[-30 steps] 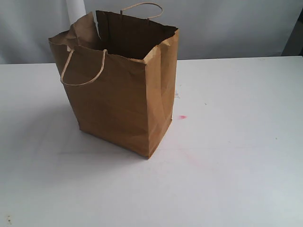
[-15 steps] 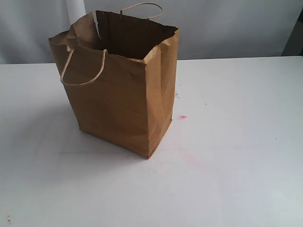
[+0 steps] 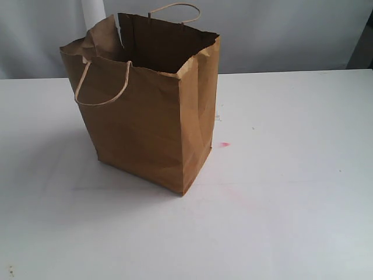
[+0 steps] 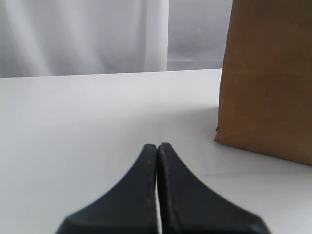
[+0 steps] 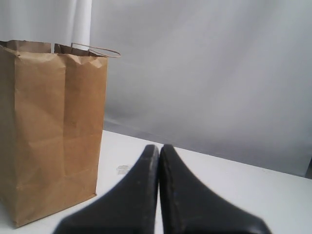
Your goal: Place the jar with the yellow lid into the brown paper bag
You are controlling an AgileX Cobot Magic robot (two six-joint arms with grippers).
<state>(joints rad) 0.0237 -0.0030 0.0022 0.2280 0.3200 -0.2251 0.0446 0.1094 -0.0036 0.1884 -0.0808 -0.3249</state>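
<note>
The brown paper bag [image 3: 148,116] stands upright and open on the white table, left of the middle in the exterior view. It also shows as a brown wall in the left wrist view [image 4: 268,83] and as a whole side in the right wrist view [image 5: 48,126]. The yellow-lidded jar is not visible in any view. My left gripper [image 4: 157,146] is shut with nothing between its black fingers, low over the table beside the bag. The right gripper [image 5: 159,147] is also shut and empty, a short way from the bag. Neither gripper appears in the exterior view.
The white table [image 3: 280,204] carries a small pink smear [image 3: 224,144] to the right of the bag. A grey-white curtain [image 3: 280,29] hangs behind the table's far edge. A white post [image 3: 93,13] rises behind the bag.
</note>
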